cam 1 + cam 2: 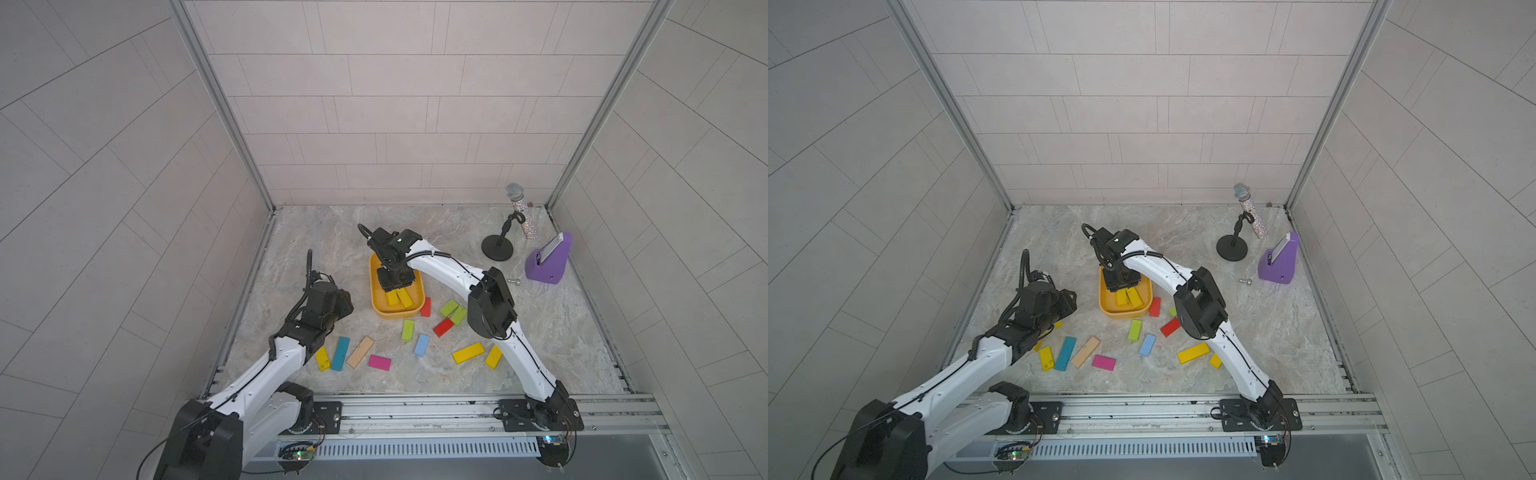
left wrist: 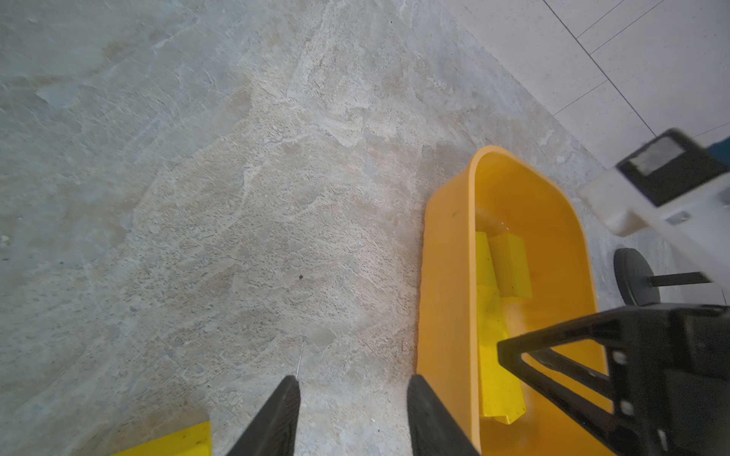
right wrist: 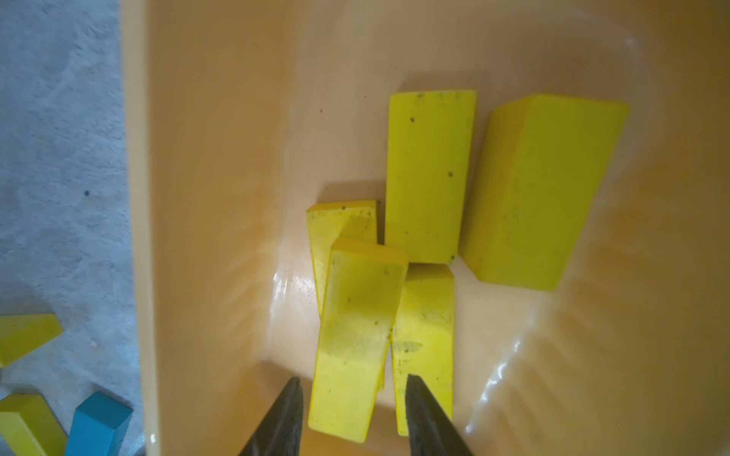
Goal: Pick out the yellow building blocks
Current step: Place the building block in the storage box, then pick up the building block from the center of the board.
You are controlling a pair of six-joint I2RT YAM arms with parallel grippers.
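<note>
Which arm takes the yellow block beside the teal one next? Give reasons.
Left. The left gripper is open, empty and nearest that yellow block; the right gripper is over the tub, no block between its jaws.

5 bright yellow flat rectangular blocks [image 3: 428, 173] against the orange-yellow oval-cornered plastic tub [image 1: 395, 314]. Grey-beige marbled stone counter [image 1: 540, 332]. Near: lime-green block [image 1: 407, 330], red block [image 1: 443, 327], light-blue block [image 1: 421, 345], teal block [image 1: 340, 353], tan block [image 1: 360, 352], magenta block [image 1: 379, 362]. Far right: purple plastic stand [image 1: 546, 268], silver glitter-speckled microphone [image 1: 515, 192].

Several blocks [image 3: 428, 173] lie in the tub [image 1: 395, 314] (loose blocks [image 1: 379, 362] scattered before it).
</note>
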